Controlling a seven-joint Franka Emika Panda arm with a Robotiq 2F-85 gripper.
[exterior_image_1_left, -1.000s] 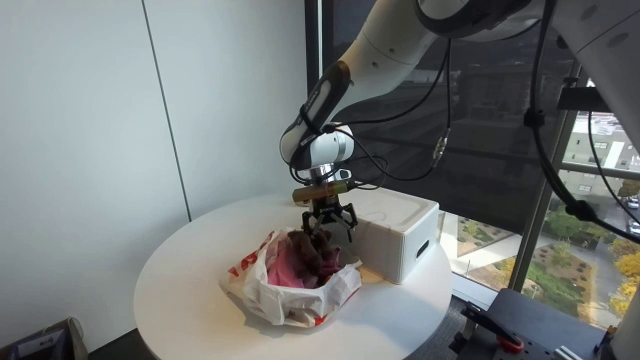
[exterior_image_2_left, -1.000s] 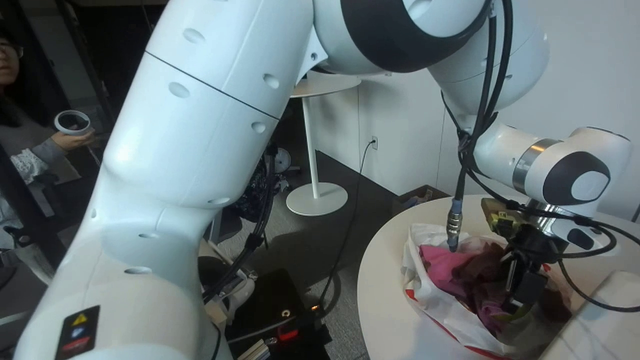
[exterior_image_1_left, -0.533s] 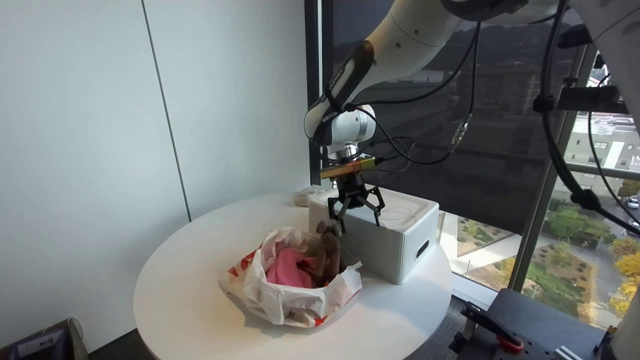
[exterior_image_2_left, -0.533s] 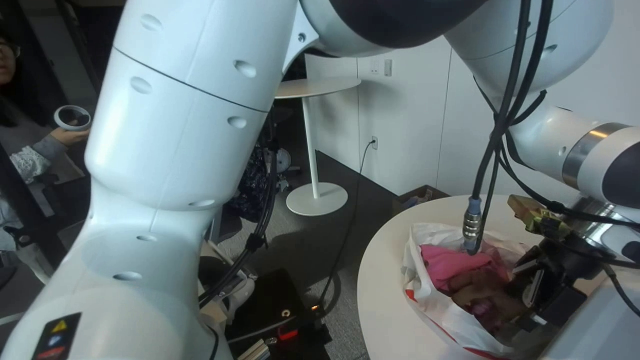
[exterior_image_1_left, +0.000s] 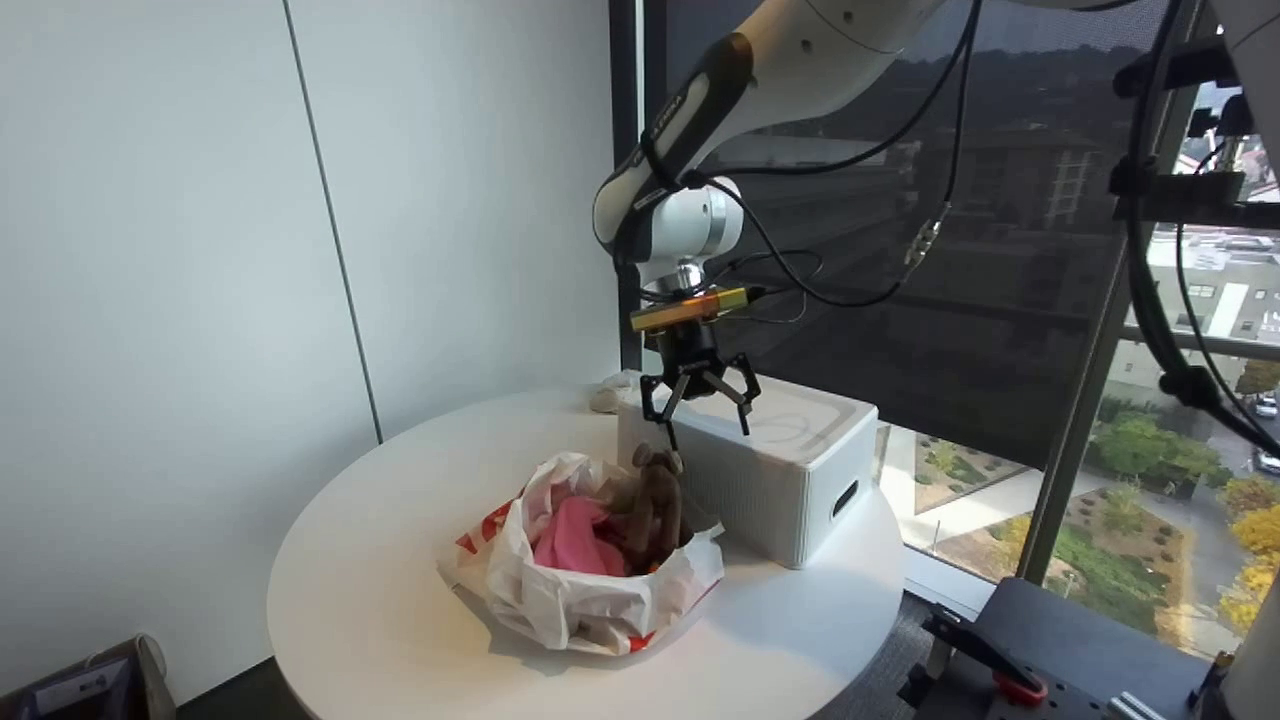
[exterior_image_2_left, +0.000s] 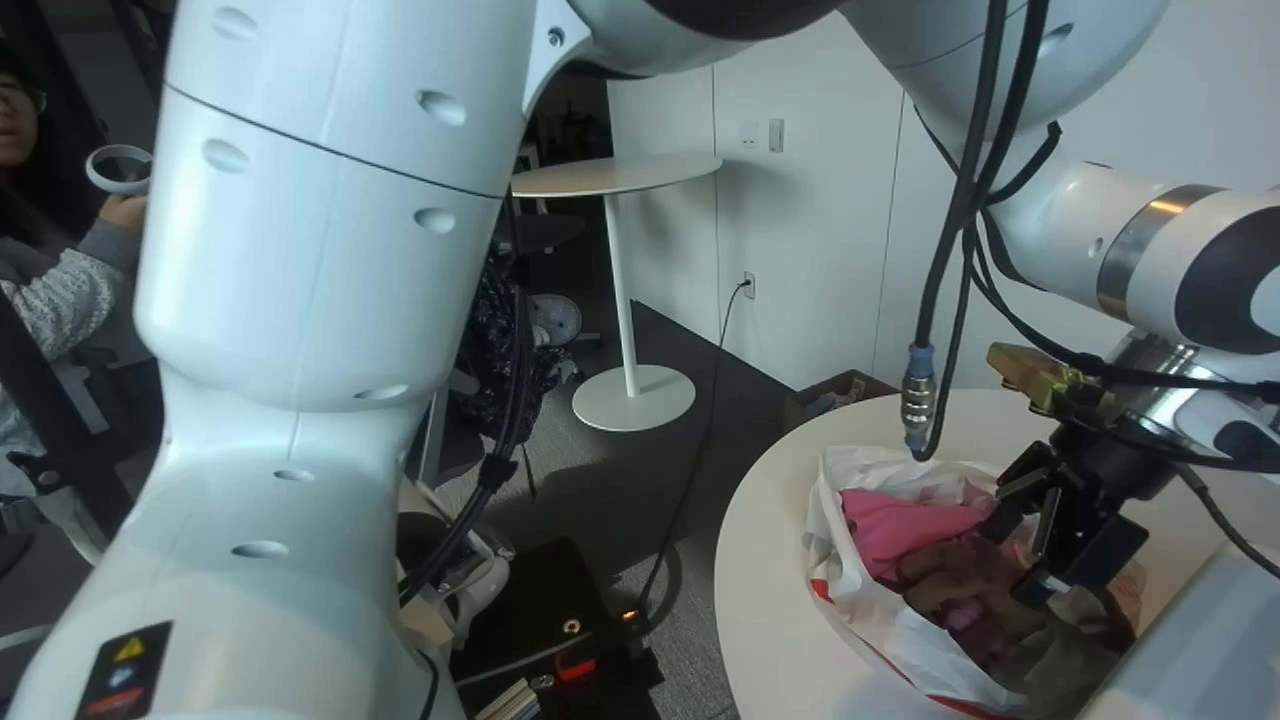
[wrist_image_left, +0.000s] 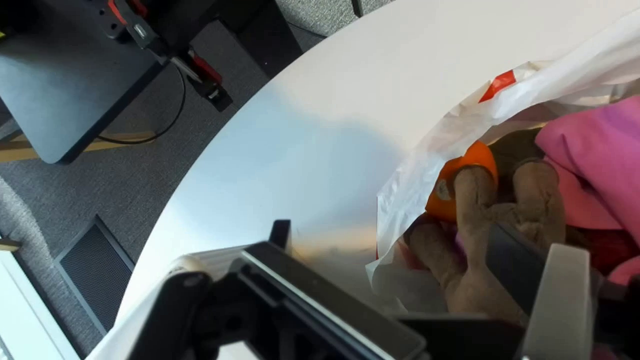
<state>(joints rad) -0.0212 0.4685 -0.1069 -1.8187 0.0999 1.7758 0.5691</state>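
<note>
The gripper (exterior_image_1_left: 709, 437) hangs above the white bag (exterior_image_1_left: 590, 605), near its rim, fingers spread apart with nothing between them. The brown plush toy (wrist_image_left: 482, 275) sits inside the bag, its stubby limbs poking above the rim; whether the nearer fingertip touches them is hard to tell. Lowered here, a finger could snag the loose, crinkled rim and drag the thin bag along, or knock the straight-edged, finely ribbed box (exterior_image_1_left: 745, 495) standing just beside the bag. The toy looks soft and short-napped, so a shallow pinch may slip; smooth pink cloth (wrist_image_left: 595, 145) lies bunched inside the bag
</note>
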